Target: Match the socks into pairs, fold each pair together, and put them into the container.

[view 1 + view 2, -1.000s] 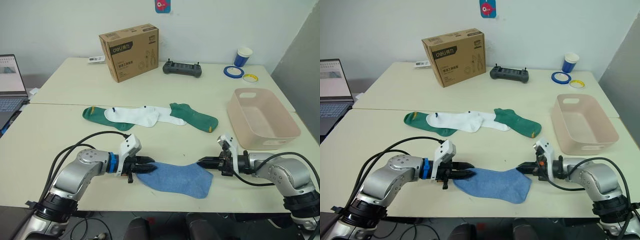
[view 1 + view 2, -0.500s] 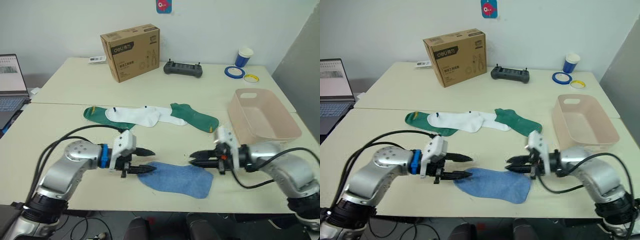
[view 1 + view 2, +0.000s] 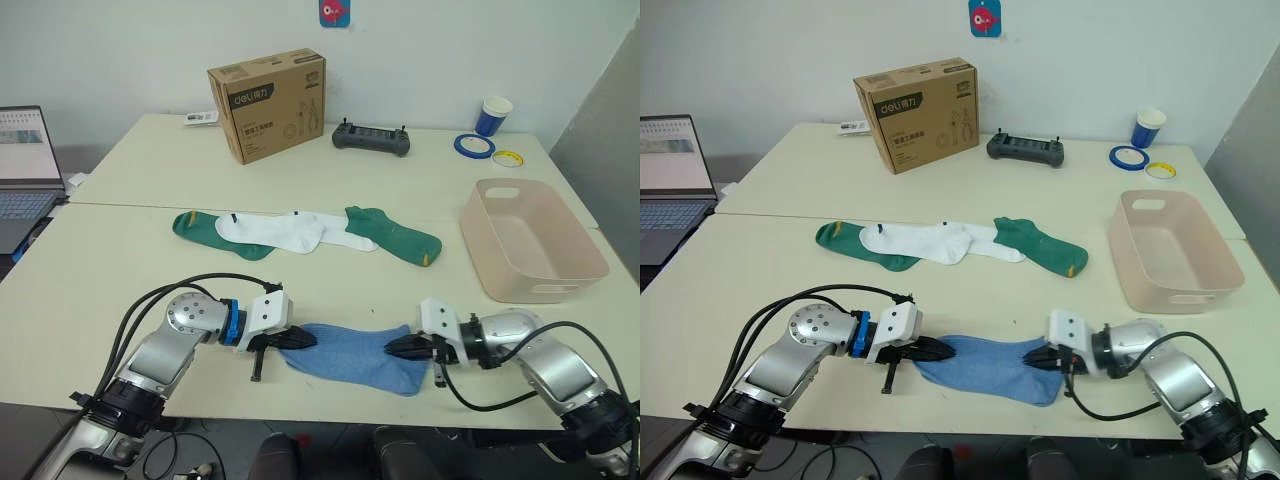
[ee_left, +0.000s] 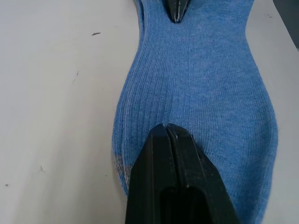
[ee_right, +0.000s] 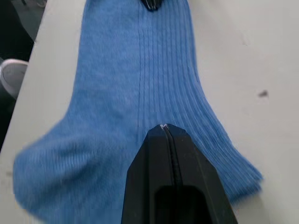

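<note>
**Both grippers closed on the blue sock pair, one at each end**

Light blue socks [image 3: 350, 356] lie stacked flat near the front edge of the table [image 3: 120, 250], well in front of the pink tub [image 3: 530, 240]. Half a second ago both grippers hovered above the ends with fingers spread; now both are down at table level. The left gripper [image 3: 303, 340] has its fingers pinched together on the end farther from the tub; the left wrist view shows the closed tips [image 4: 167, 133] pressing on ribbed blue fabric. The right gripper [image 3: 395, 348] is likewise clamped on the end nearer the tub, tips [image 5: 163, 130] together on the sock.

Behind the blue pair, toward the cardboard box [image 3: 268, 102], the row of green socks [image 3: 395, 235] and white socks [image 3: 285, 230] overlaps as before. The tub sits unmoved, nothing visible inside it.
</note>
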Robot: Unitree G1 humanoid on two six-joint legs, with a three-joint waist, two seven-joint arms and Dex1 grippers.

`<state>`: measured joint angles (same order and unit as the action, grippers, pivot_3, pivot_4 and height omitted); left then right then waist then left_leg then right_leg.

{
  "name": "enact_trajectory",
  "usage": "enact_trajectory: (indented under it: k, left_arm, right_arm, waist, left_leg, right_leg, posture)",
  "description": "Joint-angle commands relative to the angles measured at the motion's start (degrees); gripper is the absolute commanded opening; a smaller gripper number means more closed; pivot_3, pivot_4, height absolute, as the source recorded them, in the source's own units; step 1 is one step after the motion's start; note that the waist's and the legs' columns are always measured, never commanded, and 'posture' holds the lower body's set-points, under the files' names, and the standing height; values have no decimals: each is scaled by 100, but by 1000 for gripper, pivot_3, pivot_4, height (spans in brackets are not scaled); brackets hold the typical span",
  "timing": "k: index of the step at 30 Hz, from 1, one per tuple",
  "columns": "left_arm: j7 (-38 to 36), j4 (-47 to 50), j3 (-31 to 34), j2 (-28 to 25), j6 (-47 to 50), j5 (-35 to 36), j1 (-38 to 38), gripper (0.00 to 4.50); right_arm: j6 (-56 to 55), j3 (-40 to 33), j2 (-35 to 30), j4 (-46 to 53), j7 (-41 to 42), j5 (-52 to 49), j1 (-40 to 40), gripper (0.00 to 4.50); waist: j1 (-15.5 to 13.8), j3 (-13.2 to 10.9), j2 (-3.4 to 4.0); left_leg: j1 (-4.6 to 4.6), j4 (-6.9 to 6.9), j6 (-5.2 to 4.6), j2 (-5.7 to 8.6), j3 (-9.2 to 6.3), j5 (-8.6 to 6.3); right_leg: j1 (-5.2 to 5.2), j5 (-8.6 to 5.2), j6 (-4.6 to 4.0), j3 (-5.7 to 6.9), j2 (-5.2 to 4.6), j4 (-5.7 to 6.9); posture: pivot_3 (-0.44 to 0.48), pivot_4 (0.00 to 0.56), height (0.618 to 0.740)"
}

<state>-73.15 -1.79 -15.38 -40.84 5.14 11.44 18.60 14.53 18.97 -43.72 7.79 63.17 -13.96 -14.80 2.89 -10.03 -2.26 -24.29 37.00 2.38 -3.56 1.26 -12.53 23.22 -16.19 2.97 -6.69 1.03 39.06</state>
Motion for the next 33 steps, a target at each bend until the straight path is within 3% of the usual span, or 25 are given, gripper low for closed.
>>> enact_trajectory:
  k: [1,9,15,23,28,33]
  left_arm:
    - [-1,83,287,-80,-187,106,-44,10]
    - [-148,1014,559,-162,26,637,-369,10]
    - [-104,866,313,-330,-326,33,-631,10]
    - [28,707,175,-367,-316,-332,-693,10]
    - [37,760,479,-429,-78,-44,-769,10]
    - [332,1359,1105,-294,1071,1000,-900,10]
  right_arm:
    - [-240,-296,-345,-23,236,96,237,0]
    - [286,-490,-168,1084,405,-640,306,0]
    - [234,110,86,950,388,-101,357,0]
    - [-298,215,-413,602,664,489,378,0]
    - [-401,-143,-836,588,880,339,536,0]
    - [1003,-1111,-754,1407,588,-1071,760,0]
  waist:
    - [-2,0,0]
    - [28,2,2]
    - [24,2,2]
    - [4,4,0]
    - [1,8,2]
    - [2,7,2]
  left_leg:
    - [2,0,0,0,0,0]
    - [5,-3,0,-5,-1,0]
    - [7,-2,0,-2,-1,0]
    - [15,1,0,1,17,0]
    - [29,-1,0,0,22,0]
    - [28,-3,0,-5,23,0]
  right_leg:
    - [-2,0,0,0,0,0]
    - [-3,0,0,-2,2,3]
    - [-3,0,0,-1,2,3]
    - [-6,-1,-2,-13,-5,0]
    - [-16,-11,-19,-16,-5,2]
    - [-11,0,0,-17,-6,6]
  posture:
    - [0,150,740]
    - [0,150,740]
    - [0,150,740]
    - [0,150,740]
    - [0,150,740]
    - [0,150,740]
